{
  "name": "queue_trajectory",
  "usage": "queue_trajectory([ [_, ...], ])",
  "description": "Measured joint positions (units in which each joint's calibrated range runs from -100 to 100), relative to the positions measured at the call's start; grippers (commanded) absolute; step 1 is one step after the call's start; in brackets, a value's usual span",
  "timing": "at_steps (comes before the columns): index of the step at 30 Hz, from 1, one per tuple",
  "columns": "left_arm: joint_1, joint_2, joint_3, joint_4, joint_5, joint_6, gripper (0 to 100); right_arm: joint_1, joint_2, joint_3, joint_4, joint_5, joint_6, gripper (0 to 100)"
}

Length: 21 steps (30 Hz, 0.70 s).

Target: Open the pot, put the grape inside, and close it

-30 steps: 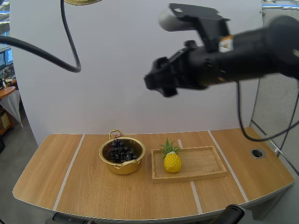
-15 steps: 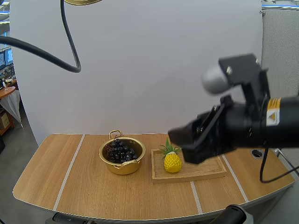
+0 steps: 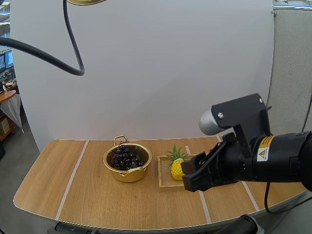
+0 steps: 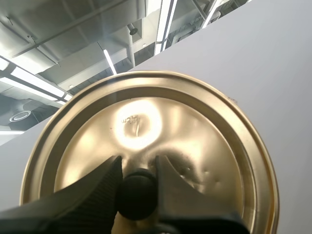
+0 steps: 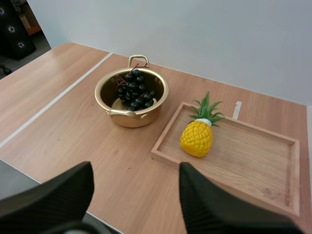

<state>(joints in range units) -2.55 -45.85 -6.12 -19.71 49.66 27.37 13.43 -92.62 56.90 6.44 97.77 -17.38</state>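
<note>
A gold pot stands uncovered on the table with a bunch of dark grapes inside it; the right wrist view shows the pot and grapes too. Its gold lid is held high, top side toward the camera, with my left gripper shut on the black knob. An edge of the lid shows in the high view, far above the table. My right gripper hangs well above the table, fingers open and apart with nothing between them.
A wooden tray lies right of the pot, with a yellow toy pineapple at its left end. A round grommet hole sits near the table's right edge. Bare wood stretches left of the pot.
My right arm has swung down from high above the table but is still well clear of it. The lid, pot and grapes have stayed put.
</note>
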Motion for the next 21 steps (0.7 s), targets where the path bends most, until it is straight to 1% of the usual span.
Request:
queue_trajectory([
  [1,0.0,0.0,0.0,0.0,0.0,0.0,0,-0.25,-0.49,0.41,0.5,0.0,-0.22,0],
  [4,0.0,0.0,0.0,0.0,0.0,0.0,0,-0.92,-2.96,1.89,0.53,0.0,-0.67,0],
  [7,0.0,0.0,0.0,0.0,0.0,0.0,0,-1.19,-4.76,2.36,-2.26,-0.32,-0.67,0],
  [9,0.0,0.0,0.0,0.0,0.0,0.0,0,-1.19,-5.04,2.36,-3.02,-0.32,-0.67,0],
  [21,0.0,0.0,0.0,0.0,0.0,0.0,0,-1.19,-5.24,2.36,-3.24,-0.32,-0.67,0],
])
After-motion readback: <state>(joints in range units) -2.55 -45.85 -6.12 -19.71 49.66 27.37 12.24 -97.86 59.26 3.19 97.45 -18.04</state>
